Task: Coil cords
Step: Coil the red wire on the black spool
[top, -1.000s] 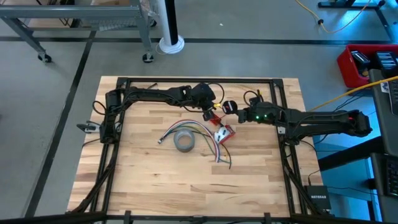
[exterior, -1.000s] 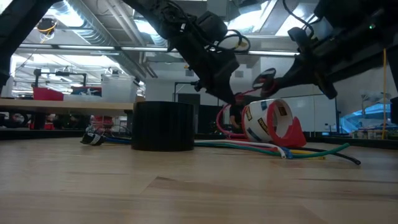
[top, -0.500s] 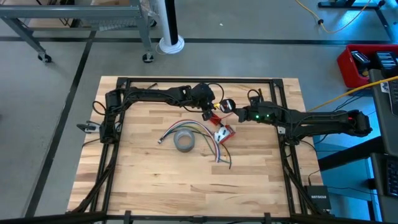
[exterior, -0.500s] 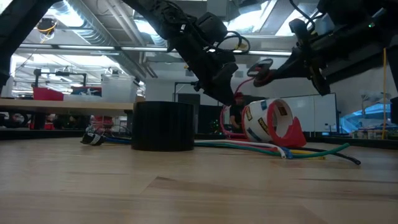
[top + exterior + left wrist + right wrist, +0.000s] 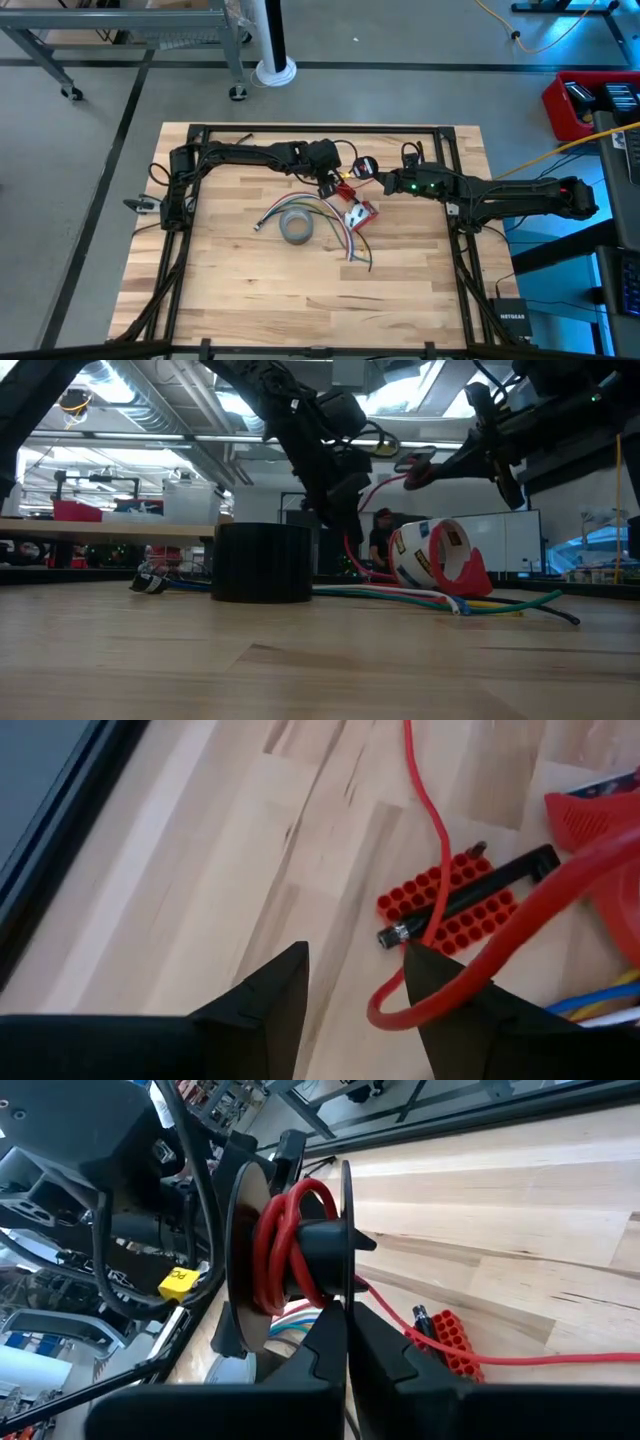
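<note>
Red wire (image 5: pixel 436 830) wound on black spool (image 5: pixel 290 1260) pinched by right gripper (image 5: pixel 345 1330) at upper centre; trailing down to table — looping beside part-open left gripper (image 5: pixel 355 990), nearer the slack.

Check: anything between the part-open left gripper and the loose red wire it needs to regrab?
Nothing visible. The left gripper is part open well above the table, and the red wire loops right past one finger, running up to the spool in the right gripper.

In the low view the grey tape roll (image 5: pixel 264 563) hides part of the coloured cords (image 5: pixel 400 596); the red wire (image 5: pixel 470 935) is cut off in the left wrist view.
</note>
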Robot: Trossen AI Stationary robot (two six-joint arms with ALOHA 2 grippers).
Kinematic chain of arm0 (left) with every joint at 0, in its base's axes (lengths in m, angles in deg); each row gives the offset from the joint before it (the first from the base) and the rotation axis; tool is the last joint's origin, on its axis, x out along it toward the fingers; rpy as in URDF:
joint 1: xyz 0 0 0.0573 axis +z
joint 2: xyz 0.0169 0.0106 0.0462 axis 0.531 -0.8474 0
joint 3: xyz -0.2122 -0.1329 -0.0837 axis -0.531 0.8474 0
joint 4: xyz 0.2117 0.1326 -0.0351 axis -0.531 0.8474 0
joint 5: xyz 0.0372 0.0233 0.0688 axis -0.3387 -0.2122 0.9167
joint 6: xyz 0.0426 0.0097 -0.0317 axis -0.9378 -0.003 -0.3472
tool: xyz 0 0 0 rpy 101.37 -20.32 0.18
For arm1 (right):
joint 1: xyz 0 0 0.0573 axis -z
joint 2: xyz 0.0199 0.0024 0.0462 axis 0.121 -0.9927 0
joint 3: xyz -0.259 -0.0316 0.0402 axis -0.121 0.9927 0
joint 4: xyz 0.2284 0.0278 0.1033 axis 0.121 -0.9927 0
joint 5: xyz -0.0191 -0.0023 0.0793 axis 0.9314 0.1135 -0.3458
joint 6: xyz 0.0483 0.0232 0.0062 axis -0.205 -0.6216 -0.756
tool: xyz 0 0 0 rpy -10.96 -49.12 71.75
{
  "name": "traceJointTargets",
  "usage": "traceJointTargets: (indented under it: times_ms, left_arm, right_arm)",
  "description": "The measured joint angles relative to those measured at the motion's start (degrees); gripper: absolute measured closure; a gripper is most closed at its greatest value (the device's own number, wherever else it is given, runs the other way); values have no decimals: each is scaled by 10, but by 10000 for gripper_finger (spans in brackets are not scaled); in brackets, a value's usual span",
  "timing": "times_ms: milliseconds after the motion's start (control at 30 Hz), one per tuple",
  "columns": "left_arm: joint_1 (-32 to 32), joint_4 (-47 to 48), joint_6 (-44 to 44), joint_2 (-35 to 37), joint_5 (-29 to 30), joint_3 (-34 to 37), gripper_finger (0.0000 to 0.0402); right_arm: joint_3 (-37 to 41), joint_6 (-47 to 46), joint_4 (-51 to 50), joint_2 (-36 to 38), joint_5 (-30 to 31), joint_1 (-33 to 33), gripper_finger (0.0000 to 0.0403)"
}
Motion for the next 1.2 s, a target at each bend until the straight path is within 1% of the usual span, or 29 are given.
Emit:
traceJointTargets:
  times_ms: [267, 333, 467, 700, 767, 900, 1033, 1200]
  left_arm:
    - [0, 5, 7, 0, 2, 20, 243]
    - [0, -3, 9, 0, 3, 28, 249]
    - [0, -22, 19, 0, 9, 40, 286]
    - [0, -61, 10, 0, 11, 46, 379]
    - [0, -64, 4, 0, 11, 46, 394]
    - [4, -66, 4, 0, 13, 46, 390]
    - [12, -63, 7, 0, 28, 46, 397]
    - [24, -59, 7, 4, 30, 46, 398]
  right_arm:
    - [0, 0, -1, 6, 0, 0, 400]
    - [0, 2, 2, 10, 0, 0, 400]
    - [0, 3, -1, 17, -6, 0, 400]
    - [0, 3, -1, 23, -6, 0, 400]
    - [0, 3, -2, 23, -6, 0, 400]
    - [0, 4, -4, 23, -5, 0, 400]
    - [0, 5, -9, 23, -5, 0, 400]
    - [0, 5, -23, 23, -13, 0, 400]
